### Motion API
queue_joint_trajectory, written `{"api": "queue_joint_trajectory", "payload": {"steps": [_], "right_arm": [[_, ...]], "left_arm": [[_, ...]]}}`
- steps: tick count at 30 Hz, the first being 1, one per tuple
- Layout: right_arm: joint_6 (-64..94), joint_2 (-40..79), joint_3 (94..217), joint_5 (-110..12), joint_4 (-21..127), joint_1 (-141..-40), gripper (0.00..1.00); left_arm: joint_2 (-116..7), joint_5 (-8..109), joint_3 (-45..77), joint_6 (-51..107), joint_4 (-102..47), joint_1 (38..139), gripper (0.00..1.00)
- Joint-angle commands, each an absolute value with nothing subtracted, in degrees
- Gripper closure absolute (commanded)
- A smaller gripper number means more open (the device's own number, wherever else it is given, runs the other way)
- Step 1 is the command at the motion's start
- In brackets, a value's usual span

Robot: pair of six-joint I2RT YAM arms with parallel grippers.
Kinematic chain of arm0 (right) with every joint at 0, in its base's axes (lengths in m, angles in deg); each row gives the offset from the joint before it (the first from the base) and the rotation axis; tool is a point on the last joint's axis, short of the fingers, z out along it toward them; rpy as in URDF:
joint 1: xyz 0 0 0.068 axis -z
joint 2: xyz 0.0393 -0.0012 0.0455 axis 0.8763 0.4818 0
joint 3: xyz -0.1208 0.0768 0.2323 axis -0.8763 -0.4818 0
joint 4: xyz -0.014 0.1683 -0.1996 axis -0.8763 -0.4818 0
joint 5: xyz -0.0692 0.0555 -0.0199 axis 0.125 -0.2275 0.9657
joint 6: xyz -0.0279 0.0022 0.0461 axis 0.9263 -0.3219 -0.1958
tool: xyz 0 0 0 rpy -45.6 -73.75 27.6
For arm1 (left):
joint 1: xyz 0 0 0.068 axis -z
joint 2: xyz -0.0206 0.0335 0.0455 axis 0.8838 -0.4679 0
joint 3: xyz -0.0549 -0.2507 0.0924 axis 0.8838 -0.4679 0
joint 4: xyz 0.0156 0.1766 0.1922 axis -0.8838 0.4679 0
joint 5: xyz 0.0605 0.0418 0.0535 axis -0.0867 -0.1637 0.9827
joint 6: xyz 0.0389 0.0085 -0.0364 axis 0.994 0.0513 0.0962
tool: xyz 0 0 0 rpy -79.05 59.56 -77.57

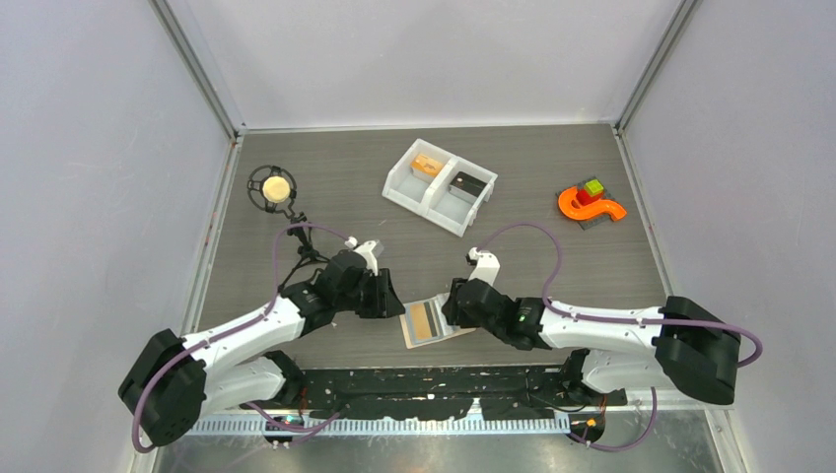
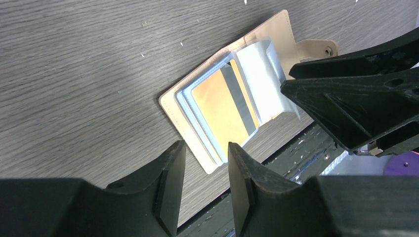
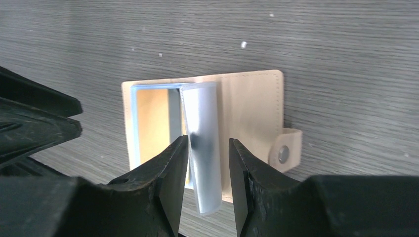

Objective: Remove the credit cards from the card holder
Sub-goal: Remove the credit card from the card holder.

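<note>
The beige card holder (image 1: 435, 321) lies open near the table's front edge, between both grippers. An orange credit card (image 2: 220, 106) with a grey stripe sits in its light blue sleeves, also visible in the right wrist view (image 3: 150, 118). My left gripper (image 2: 205, 148) is open and empty, hovering just off the holder's left edge (image 2: 170, 106). My right gripper (image 3: 207, 143) is open around an upright pale blue sleeve (image 3: 203, 123), which leans on one finger with a gap to the other. The snap tab (image 3: 285, 150) points right.
A white two-compartment bin (image 1: 419, 204) at the back holds an orange-tan card (image 1: 427, 166) and a dark card (image 1: 466, 183). A black ring stand with a yellow ball (image 1: 273, 187) is back left, an orange curved toy (image 1: 590, 202) back right. A black strip (image 1: 434, 379) edges the front.
</note>
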State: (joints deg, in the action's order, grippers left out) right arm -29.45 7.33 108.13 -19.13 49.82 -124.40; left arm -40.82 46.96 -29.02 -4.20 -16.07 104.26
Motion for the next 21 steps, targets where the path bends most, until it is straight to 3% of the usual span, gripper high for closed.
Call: {"api": "queue_joint_trajectory", "payload": {"steps": [1, 14, 21], "right_arm": [[-30.7, 4.8, 107.2, -14.1, 45.8, -124.3, 0.57], [-29.3, -4.2, 112.1, -12.9, 34.6, -124.3, 0.57], [-23.7, -5.3, 113.9, -24.4, 45.8, -125.0, 0.63]], "left_arm": [[-42.5, 45.5, -26.5, -4.8, -19.9, 105.1, 0.61], [-47.7, 42.3, -25.6, -5.5, -24.9, 106.1, 0.62], [-50.3, 41.4, -26.0, -5.7, -27.6, 106.1, 0.62]]}}
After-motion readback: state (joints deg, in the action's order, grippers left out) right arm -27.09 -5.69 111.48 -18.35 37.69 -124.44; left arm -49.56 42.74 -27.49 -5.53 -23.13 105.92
